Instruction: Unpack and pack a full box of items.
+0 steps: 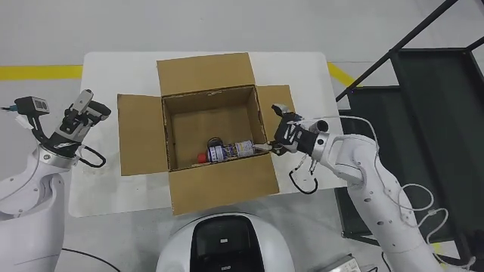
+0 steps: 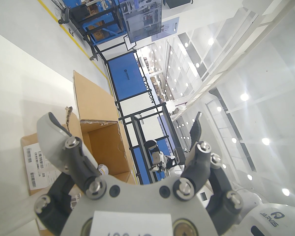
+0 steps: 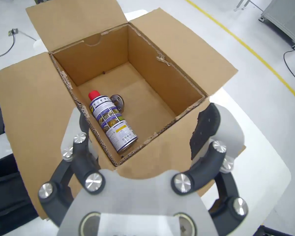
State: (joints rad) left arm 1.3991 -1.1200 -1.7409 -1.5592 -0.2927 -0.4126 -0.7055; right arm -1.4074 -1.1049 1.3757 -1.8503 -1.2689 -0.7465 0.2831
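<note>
Jaws both spread | brown box (image 3: 150,62), flaps open | red-capped spray can (image 3: 111,121) inside

A: We see the white left arm (image 1: 26,187) out wide, its grey-and-black two-finger left gripper (image 2: 123,120) tipped upward, fingers (image 2: 51,131) spread.
B: Our white right arm (image 1: 357,160) bends inward, grey-and-black right gripper (image 3: 142,112) angled downward, fingers (image 3: 206,124) parted too.

Top view looks straight down; both wrist views share the box (image 1: 204,72).

Box (image 3: 147,57) matt corrugated cardboard, rough torn edges; spray can (image 3: 113,121) glossy metal; table (image 1: 106,75) smooth, matt.
</note>
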